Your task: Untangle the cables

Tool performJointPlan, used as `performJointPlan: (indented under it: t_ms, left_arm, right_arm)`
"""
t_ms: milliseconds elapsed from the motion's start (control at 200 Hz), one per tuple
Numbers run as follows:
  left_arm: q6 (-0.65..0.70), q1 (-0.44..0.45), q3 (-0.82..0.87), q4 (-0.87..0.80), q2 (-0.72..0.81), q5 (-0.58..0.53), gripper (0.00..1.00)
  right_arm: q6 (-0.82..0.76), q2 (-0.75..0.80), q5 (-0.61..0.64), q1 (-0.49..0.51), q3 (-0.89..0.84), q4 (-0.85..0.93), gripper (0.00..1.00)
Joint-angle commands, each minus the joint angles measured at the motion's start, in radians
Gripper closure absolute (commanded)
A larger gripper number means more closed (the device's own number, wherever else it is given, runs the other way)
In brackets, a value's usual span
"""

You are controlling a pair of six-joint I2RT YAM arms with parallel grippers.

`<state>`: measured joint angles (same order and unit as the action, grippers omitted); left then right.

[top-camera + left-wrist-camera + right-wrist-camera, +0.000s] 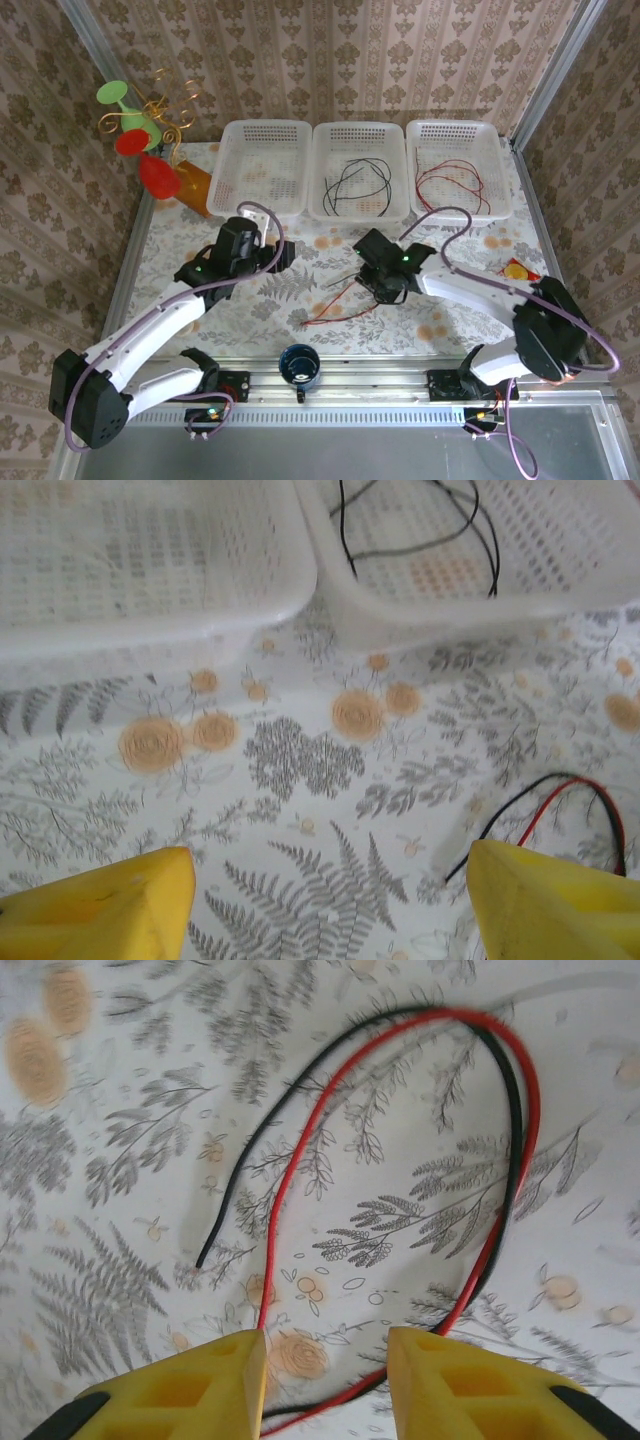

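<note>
From above, the left end effector [280, 255] hangs over the surface [260, 312] just in front of the white baskets [265, 160]. The right end effector [385, 291] sits over the loose red and black cables [340, 316] mid-surface, and more cables lie in the middle and right baskets. The left wrist view shows its yellow fingers [110, 910] spread wide, released, with the cables [575, 781] beside the right finger. In the right wrist view the fingers [190, 1395] stand apart, released, straddling the looped cables [522, 1140].

— Up top: high and behind, looking down over the whole bench [300, 285].
— Wrists: far closer. Left raised, facing the baskets [150, 580]; right tight over the cables [525, 1110], glimpsed from left too.
</note>
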<state>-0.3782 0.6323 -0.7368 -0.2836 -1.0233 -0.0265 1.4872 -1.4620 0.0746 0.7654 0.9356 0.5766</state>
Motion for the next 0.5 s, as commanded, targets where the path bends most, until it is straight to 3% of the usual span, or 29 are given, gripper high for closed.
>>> performJointPlan:
  t_ms: [0, 490]
  left_arm:
    - [-0.022, -0.006, 0.037, 0.051, 0.026, 0.033, 0.27]
    - [-0.061, 0.001, 0.113, 0.06, 0.085, 0.033, 0.27]
  right_arm:
    - [0.274, -0.091, 0.019, 0.022, 0.063, 0.015, 0.63]
    - [0.313, -0.322, -0.02, 0.061, 0.17, -0.058, 0.71]
